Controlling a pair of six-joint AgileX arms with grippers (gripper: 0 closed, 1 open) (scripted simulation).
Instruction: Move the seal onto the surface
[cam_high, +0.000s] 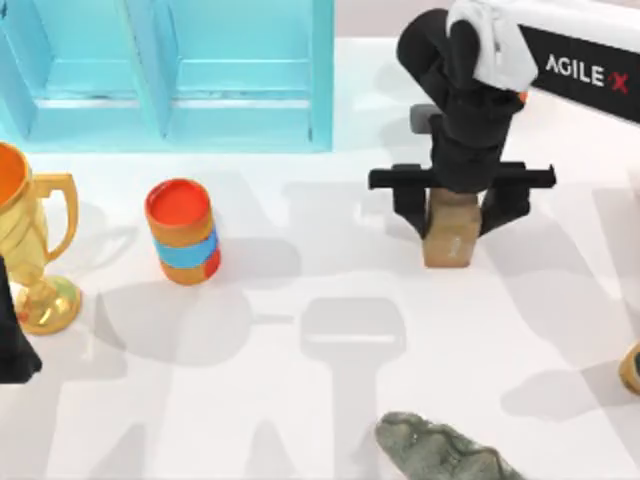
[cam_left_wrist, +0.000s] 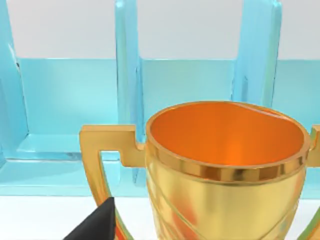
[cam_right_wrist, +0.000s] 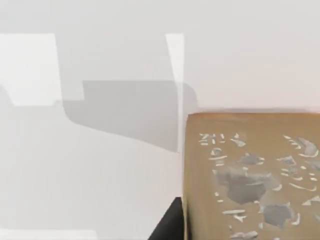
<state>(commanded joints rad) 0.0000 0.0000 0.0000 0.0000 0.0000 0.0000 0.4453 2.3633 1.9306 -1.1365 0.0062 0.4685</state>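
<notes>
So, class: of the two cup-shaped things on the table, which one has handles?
The gold trophy at the table's left edge; the orange cup beside it is a plain cylinder with a blue band.

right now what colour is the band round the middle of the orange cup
Light blue, on the orange cup, clearest in the top view.

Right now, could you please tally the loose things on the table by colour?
Tan-brown: 1, the seal
Gold: 1, the trophy cup
Orange with a blue band: 1, the orange cup
Grey-green: 1, the lumpy object
Gold-brown: 1, the round thing at the right edge
Orange: 1, the thing behind the right gripper
Total: at least 6
</notes>
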